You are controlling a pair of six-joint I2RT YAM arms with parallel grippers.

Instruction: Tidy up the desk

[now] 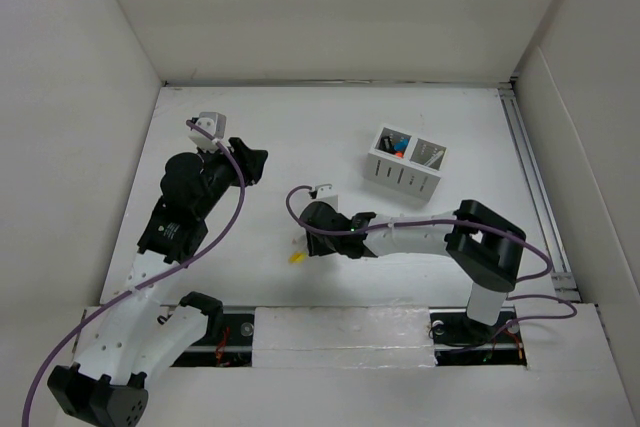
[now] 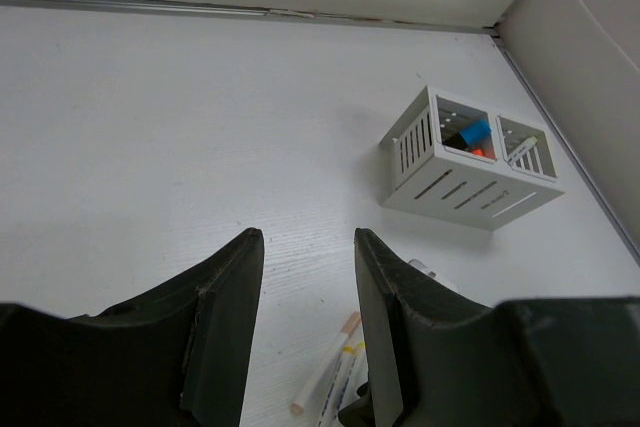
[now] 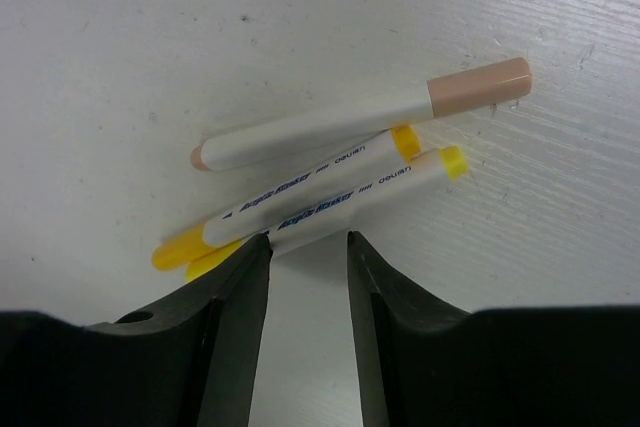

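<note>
The desk [image 1: 300,127] is a white tabletop. Three markers lie side by side on it: one beige-capped marker [image 3: 360,117] and two yellow-capped markers [image 3: 300,197]. My right gripper [image 3: 307,242] is open, low over the desk, its fingertips at the nearer yellow marker's barrel and holding nothing. In the top view only a yellow cap [image 1: 297,258] shows beside the right gripper [image 1: 306,246]. My left gripper [image 1: 257,165] is open and empty, raised over the left of the desk. Its wrist view shows the markers [image 2: 335,372] between its fingers [image 2: 235,277].
A white slotted two-compartment organizer [image 1: 405,162] stands at the back right, holding blue and orange items and a pen; it also shows in the left wrist view [image 2: 470,162]. White wall panels [image 1: 340,7] enclose the desk. A rail [image 1: 535,187] runs along the right edge.
</note>
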